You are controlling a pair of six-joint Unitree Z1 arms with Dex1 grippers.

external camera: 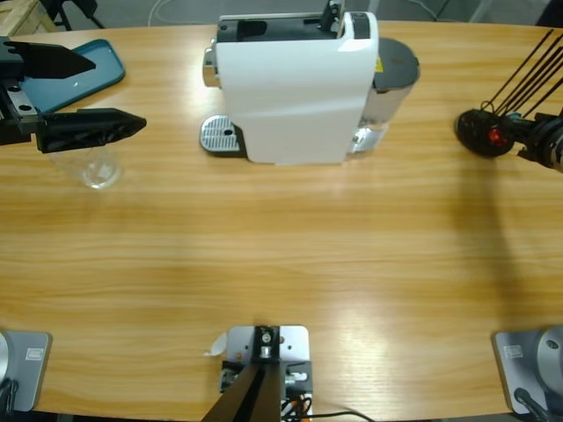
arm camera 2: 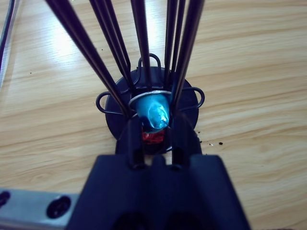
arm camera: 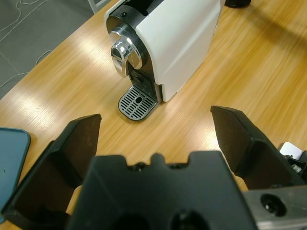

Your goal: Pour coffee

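**Hazards at the capsule rack and glass**

Right pincer [arm camera 2: 153,125] pinches a blue capsule [arm camera 2: 154,111] in the wire rack [external camera: 482,132]: a snag could tip it. Left pincer [external camera: 88,95], spread, hovers over the glass [external camera: 95,167]; descending carelessly may topple it. No coffee visible.

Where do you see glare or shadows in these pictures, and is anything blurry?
High view: soft glare on the wooden table, a shadow beside the capsule rack. Left wrist view: bright sheen left of the coffee machine. Right wrist view: the rack's near rods blur; the blue capsule glints.
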